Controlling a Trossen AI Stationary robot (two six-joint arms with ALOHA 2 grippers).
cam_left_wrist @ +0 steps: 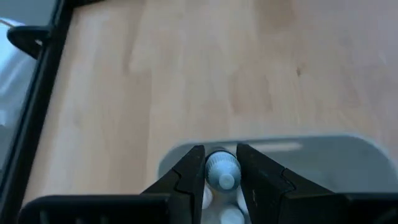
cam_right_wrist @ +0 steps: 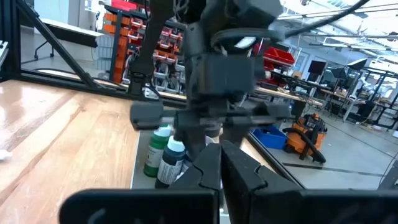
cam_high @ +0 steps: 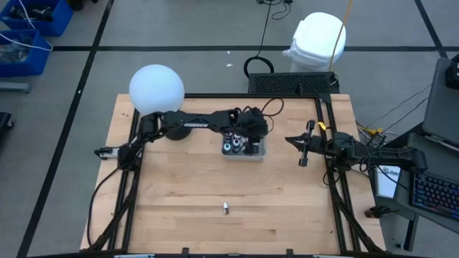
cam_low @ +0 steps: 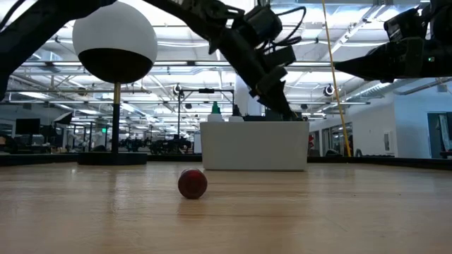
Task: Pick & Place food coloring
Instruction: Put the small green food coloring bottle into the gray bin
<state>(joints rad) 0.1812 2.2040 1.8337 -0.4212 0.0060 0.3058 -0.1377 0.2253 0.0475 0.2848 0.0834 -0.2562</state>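
Several small white-capped food coloring bottles (cam_high: 237, 147) stand in the grey rectangular tray (cam_high: 259, 153) mid-bench in the high view. In the left wrist view, the left claw (cam_left_wrist: 222, 171) pinches one white-capped vial (cam_left_wrist: 222, 169); probably light, stiff, slippery, best held under the cap. The right claw (cam_high: 301, 152), pressed together, waits beside the tray.

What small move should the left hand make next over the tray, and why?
Probably lower the bottle into the tray and let go. The left hand has its fingers on either side of a white-capped bottle, above the other bottles in the grey tray, so it appears gripped and lowering it would set it among its neighbours. The right hand waits shut beside the tray.
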